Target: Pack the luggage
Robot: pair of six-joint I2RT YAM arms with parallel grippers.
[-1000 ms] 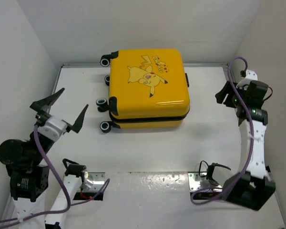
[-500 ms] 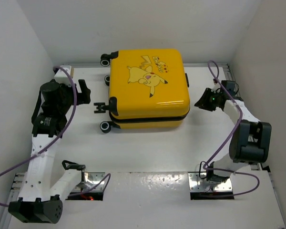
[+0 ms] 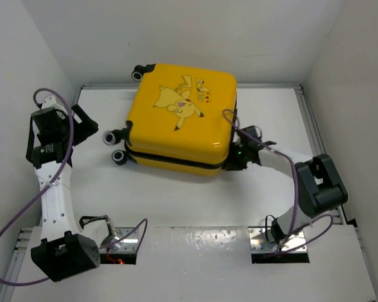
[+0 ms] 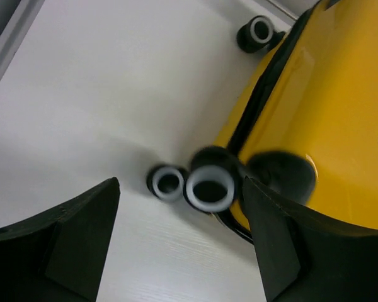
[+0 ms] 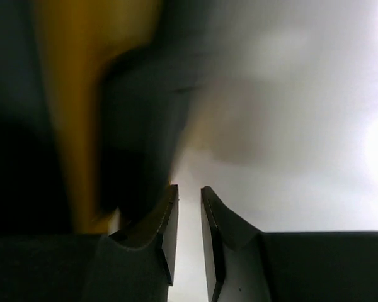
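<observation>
1. One large yellow luggage lies flat on the white bench, toward the far wall and turned at a slant to the bench edges. It is closed, with the cartoon side facing up.
2. Its shell is hard, smooth and glossy, a rounded-corner slab. A dark zipper seam runs along the near side between the two halves.
3. Black wheels with pale hubs stick out from the left end. The left wrist view shows them as short round cylinders, slightly blurred, jutting out above the matte, faintly grained bench beside the yellow shell.
4. Right pincer is at the near right corner of the luggage, level with the seam. Its own camera shows the two dark fingers drawn almost together, with only a thin slit between them and nothing seen in it. A blurred yellow and black mass stands just left of the fingers; whether they touch it cannot be told.
5. Left pincer hovers off the left end of the luggage, near the wheels but apart from them. Its fingers are spread wide and hold nothing.
</observation>
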